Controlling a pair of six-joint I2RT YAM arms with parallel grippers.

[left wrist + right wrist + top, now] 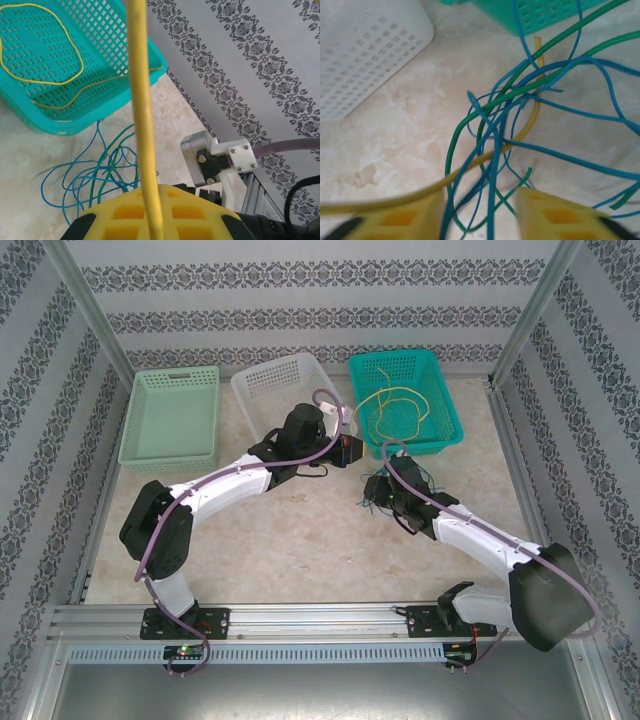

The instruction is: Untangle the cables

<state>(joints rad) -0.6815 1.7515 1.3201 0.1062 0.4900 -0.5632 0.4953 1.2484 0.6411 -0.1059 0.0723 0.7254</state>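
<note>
Marble tabletop (300, 540) under tangled cables (520, 95)

Bright, even light, soft shadows; the yellow cable (370, 202) blurs near the right wrist lens.

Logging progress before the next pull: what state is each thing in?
left gripper: shut on yellow cable.
right gripper: open, strands between its jaws.
yellow cable: partly looped in teal basket.
blue cables, green cables: tangled together on table.
light green basket: empty.
white basket: visible part empty.
</note>
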